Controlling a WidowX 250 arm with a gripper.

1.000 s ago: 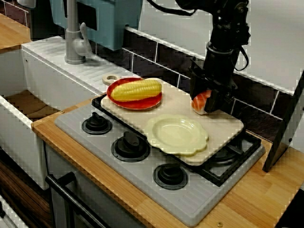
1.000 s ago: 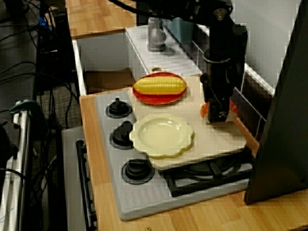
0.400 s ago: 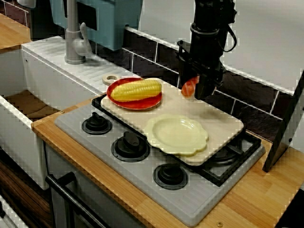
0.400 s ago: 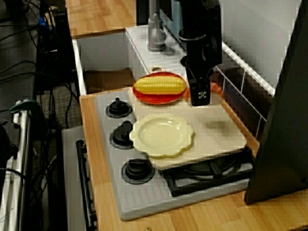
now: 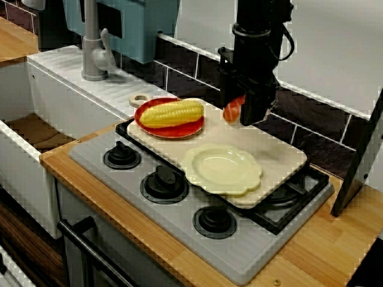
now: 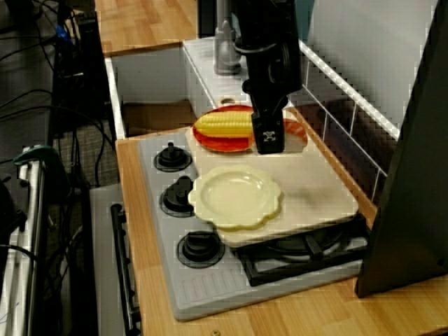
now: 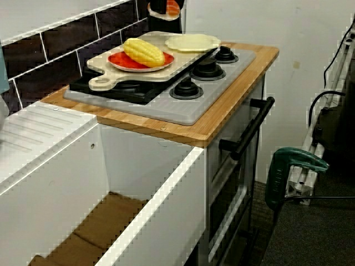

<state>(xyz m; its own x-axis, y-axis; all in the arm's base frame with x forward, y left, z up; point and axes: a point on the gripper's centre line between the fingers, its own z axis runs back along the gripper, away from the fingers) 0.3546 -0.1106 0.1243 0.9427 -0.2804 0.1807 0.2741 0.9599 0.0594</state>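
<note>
**A:** Where's the salmon piece (image 5: 231,111)?

**B:** Pinched in the end effector (image 5: 242,116), up off the cutting board (image 5: 281,158), just beside the red plate (image 5: 173,130) with the corn cob (image 5: 170,112).

**A:** Which way does it point?

**B:** Can't tell. The fingers hide part of it.

I can't read any text, number or brand in any view. My gripper (image 6: 269,147) has a small white mark (image 6: 268,135) on its black housing in the view along the counter, but it's too blurred to make out as letters or a sign.
</note>
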